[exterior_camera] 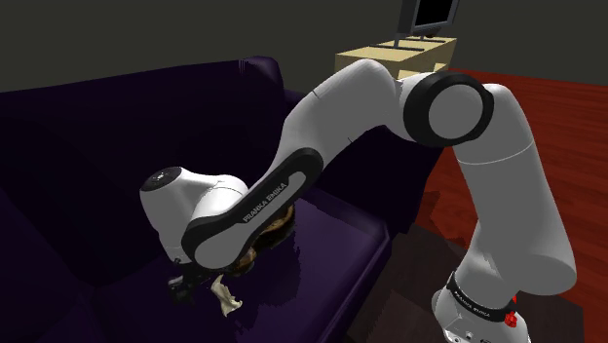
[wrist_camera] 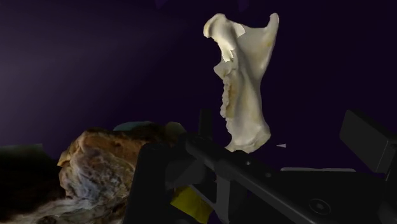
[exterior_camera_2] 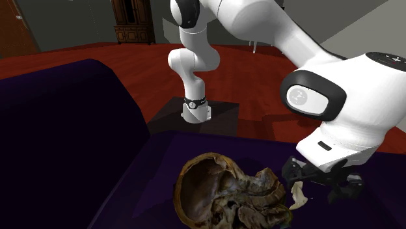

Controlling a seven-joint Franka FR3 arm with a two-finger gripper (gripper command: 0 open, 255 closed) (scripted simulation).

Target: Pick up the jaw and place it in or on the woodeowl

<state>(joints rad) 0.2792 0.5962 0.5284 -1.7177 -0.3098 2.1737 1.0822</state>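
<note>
Black fingers (wrist_camera: 371, 135) of the hand (wrist_camera: 286, 130) stood spread apart at the near edge of the wrist view, clasping nothing. Just beyond them lay the jawbone (wrist_camera: 245, 83), pale cream with a row of teeth along one edge, resting on the dark purple seat of the sofa (wrist_camera: 89, 57). One finger came close to its side, though whether it touched could not be told, and the other stood well clear. Beside the hand, on the same seat, sat the brown bowl (wrist_camera: 102, 165), rough and uneven at the rim. In the second exterior view the hand (exterior_camera_2: 317, 182) hung low over the cushion with the jawbone (exterior_camera_2: 299, 194) directly under it, just beside the brown bowl (exterior_camera_2: 218, 192) on that view's right and outside it. The shoulder view showed the hand (exterior_camera: 188, 285) well back from the sofa's (exterior_camera: 117, 117) front edge, the jawbone (exterior_camera: 227, 299) below it and the brown bowl (exterior_camera: 276, 230) partly hidden behind the white arm (exterior_camera: 370, 97). Farther off, the arm's base stood on its dark stand (exterior_camera_2: 224, 112), upon a red-brown floor (exterior_camera_2: 130, 62).
</note>
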